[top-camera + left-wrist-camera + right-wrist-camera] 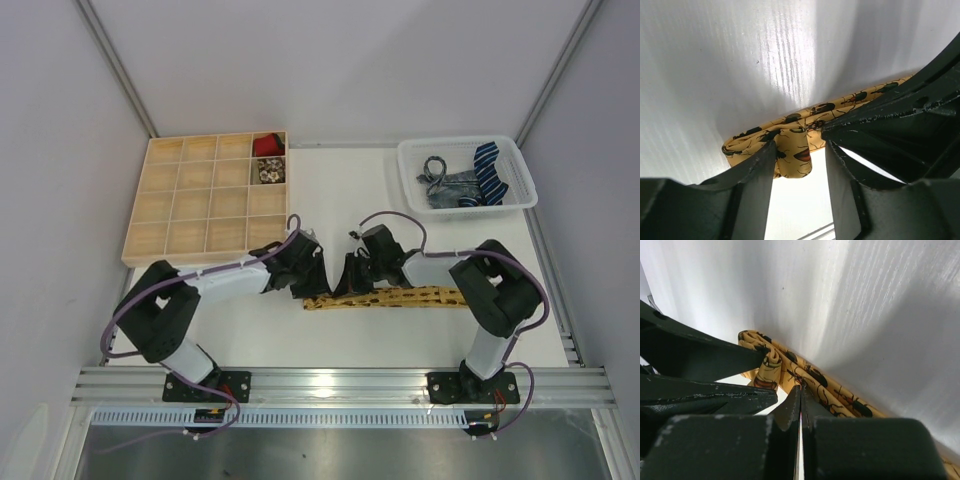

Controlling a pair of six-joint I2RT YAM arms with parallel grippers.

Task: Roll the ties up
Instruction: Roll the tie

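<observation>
- Tie (400,298), yellow with dark beetle prints, lies flat on the bench (340,190), its long axis running 3 to 9 o'clock in the overhead view.
- Its folded-over end is at the 9 o'clock tip, between the left fingers (757,170), which are spread apart around it; that arm is nearer.
- Right fingers (790,407) are pressed together just to 3 o'clock of the fold, tips at the fabric; whether they pinch cloth cannot be told.
- Overhead, both wrists hide the fold.
</observation>
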